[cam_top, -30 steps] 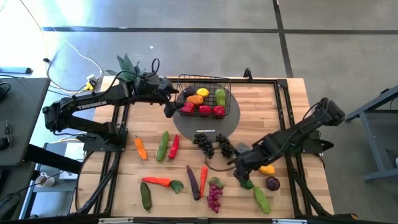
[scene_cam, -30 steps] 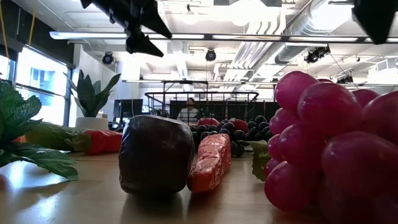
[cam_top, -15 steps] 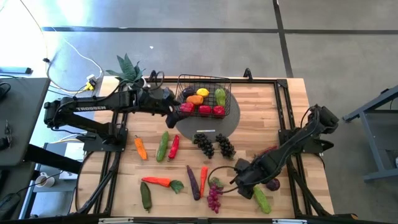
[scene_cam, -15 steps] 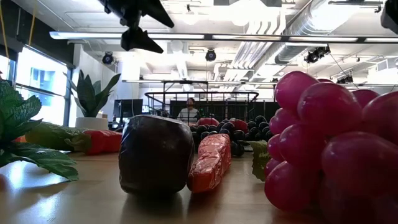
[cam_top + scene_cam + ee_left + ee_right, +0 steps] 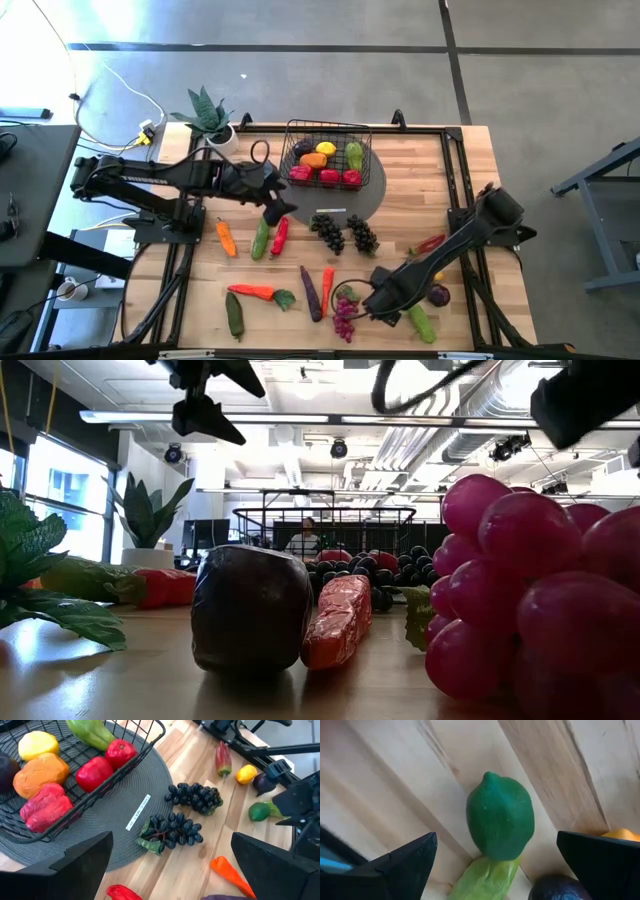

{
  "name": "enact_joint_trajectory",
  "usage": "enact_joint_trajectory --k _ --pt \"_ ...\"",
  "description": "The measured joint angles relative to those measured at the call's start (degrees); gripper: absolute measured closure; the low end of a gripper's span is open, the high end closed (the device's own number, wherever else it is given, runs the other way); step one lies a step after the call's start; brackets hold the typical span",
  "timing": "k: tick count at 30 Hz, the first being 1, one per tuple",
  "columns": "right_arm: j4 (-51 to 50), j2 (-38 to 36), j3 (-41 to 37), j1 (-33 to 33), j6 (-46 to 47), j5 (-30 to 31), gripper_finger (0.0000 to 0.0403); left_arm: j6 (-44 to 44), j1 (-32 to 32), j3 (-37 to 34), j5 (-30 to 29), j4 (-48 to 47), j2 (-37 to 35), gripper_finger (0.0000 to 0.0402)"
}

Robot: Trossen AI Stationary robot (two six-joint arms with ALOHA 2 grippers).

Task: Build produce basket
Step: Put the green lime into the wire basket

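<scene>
The basket [image 5: 328, 152] sits on a grey round mat [image 5: 372, 190] at the far middle of the worktop [image 5: 420, 170], already holding a handful of produce: a yellow lemon [image 5: 35, 743], an orange piece, red pieces and a green one. Over the last second the left gripper [image 5: 277, 208] has drawn back from the basket's near-left corner and now hangs just off the mat, above the worktop near a green cucumber [image 5: 261, 236] and a red pepper [image 5: 280, 234], its jaws spread wide and empty. That reads as a drop-off just finished and a new pick being sought. Meanwhile the right gripper [image 5: 372, 300] has travelled toward the near edge, from beside the black grapes [image 5: 327, 230] down to the cluster at the near right; its jaws are also spread and empty, and its wrist view looks straight at a green lime [image 5: 500, 816] lying on the wood against a paler green vegetable [image 5: 485, 880]. The lime seems the likely next pick. Much produce is still scattered outside the basket, so the task looks well short of done.
</scene>
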Motion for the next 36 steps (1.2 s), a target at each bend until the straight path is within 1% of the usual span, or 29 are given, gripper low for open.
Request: enact_joint_trajectory --k 3,6,11,17,25,28,31,36 --pt "0.1 1.3 0.0 0.0 -0.2 -0.7 0.0014 -0.8 -1.4 0.0 -0.7 -0.3 0.0 0.0005" --pt "0.1 2.4 0.0 0.0 -0.5 -0.6 0.0034 -2.2 -2.5 0.0 -2.0 -1.6 0.0 0.0005" --pt "0.7 3.5 0.0 0.0 -0.6 0.3 0.0082 -6.4 -4.0 0.0 -4.9 -6.6 0.0 0.0005" --pt "1.3 3.6 0.0 0.0 -0.6 1.1 0.0129 -10.0 -5.3 0.0 -5.7 -12.1 0.0 0.0005" --pt "1.6 3.6 0.0 0.0 -0.4 1.2 0.0211 -10.4 -5.6 0.0 -5.9 -14.4 0.0 0.0005" --pt "1.6 3.6 0.0 -0.1 -0.4 1.2 0.0235 -10.4 -5.6 0.0 -5.9 -14.7 0.0 0.0005" --pt "1.8 3.6 0.0 -0.1 -0.4 1.2 0.0244 -10.4 -5.5 0.0 -5.9 -15.5 0.0 0.0005" --pt "2.5 2.7 0.0 -0.5 -0.4 2.2 0.0242 -8.3 -5.5 0.0 -6.4 -15.7 0.0 0.0005"
